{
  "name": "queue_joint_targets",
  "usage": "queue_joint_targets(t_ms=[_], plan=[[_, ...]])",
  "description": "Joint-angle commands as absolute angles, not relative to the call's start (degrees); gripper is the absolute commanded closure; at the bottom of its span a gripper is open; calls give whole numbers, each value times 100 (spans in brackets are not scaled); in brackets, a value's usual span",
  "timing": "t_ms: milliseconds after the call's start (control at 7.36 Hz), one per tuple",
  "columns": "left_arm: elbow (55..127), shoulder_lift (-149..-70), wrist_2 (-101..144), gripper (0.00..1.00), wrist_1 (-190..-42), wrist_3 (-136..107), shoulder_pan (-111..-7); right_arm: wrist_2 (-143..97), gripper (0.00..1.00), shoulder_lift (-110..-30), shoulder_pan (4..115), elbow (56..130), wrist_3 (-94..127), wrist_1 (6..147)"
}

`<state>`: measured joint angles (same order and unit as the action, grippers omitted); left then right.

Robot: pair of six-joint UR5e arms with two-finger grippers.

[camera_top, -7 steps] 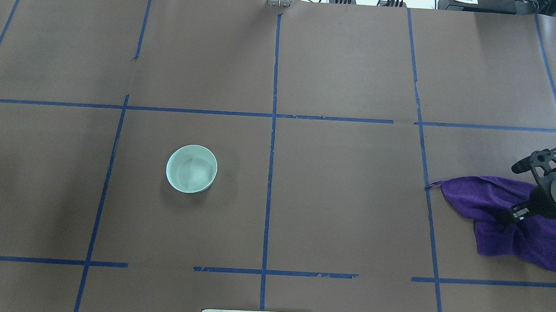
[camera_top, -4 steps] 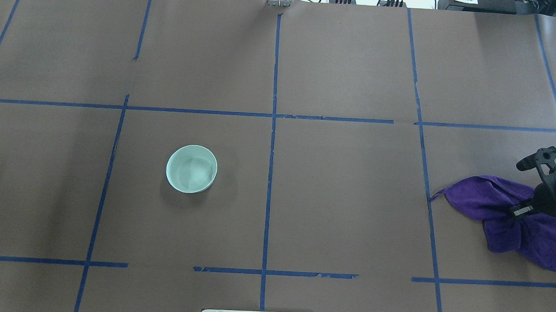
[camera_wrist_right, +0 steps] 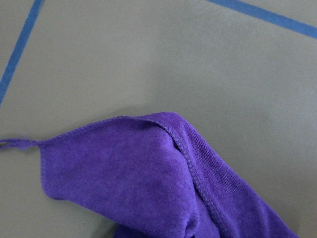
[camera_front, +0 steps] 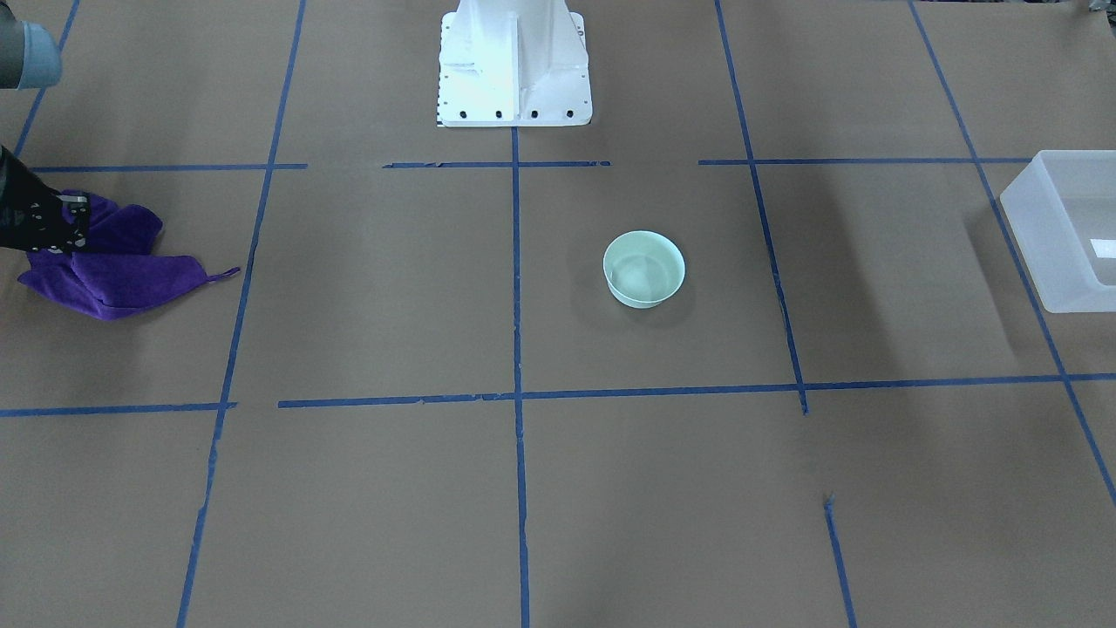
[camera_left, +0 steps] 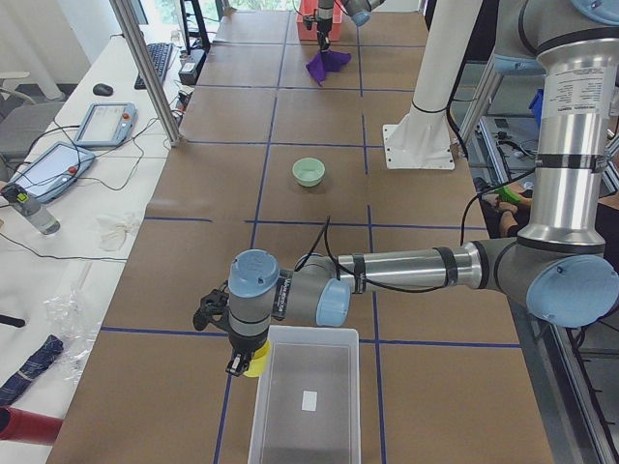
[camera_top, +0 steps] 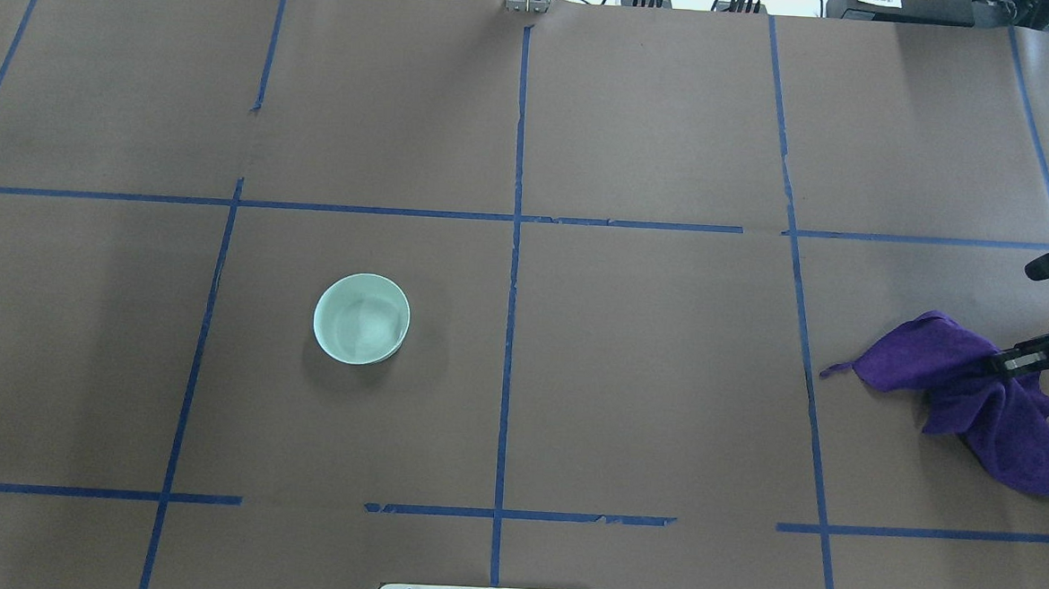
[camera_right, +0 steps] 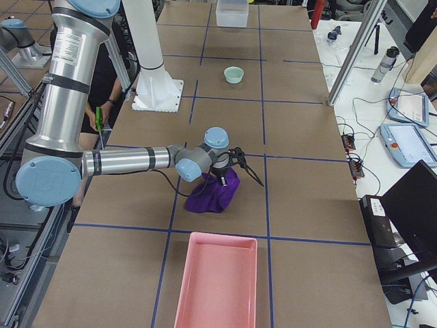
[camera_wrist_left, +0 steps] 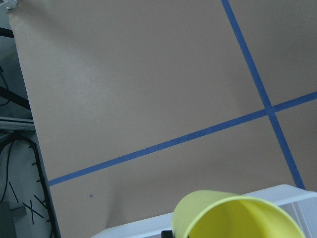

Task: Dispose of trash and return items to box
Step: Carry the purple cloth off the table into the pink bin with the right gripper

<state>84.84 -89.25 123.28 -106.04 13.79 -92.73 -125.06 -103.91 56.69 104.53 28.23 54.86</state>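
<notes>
The pale mint-green bowl (camera_top: 362, 318) stands upright and alone on the brown table, also in the front view (camera_front: 643, 269). My left gripper (camera_left: 242, 363) is shut on the yellow cup (camera_wrist_left: 237, 215) and holds it tilted at the near rim of the translucent box (camera_left: 305, 396); the box rim shows under the cup in the left wrist view (camera_wrist_left: 277, 194). My right gripper (camera_top: 1010, 363) is shut on a purple cloth (camera_top: 960, 376) at the table's right edge and holds its middle up, so it hangs bunched with its lower folds on the table.
A pink tray (camera_right: 215, 283) lies past the cloth at the table's right end. The white robot base (camera_front: 513, 61) stands at the table's middle near edge. Blue tape lines cross the brown paper. The box also shows at the front view's right edge (camera_front: 1068, 231).
My right gripper has closed and risen a little with the purple cloth, which is now more bunched. The bowl has not moved.
</notes>
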Motion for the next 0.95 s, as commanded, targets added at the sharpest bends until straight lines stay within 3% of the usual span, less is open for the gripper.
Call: queue_joint_targets(t_ms=[0,815], plan=[[8543,-8763,12375,100,-10591,805,-9272,-12997,100,-10397,6430,10713,2821,5528],[8429,-8262,13649,100,-10635,633,-8605,-13535,100,-10546,8005,11258,2813,5546]])
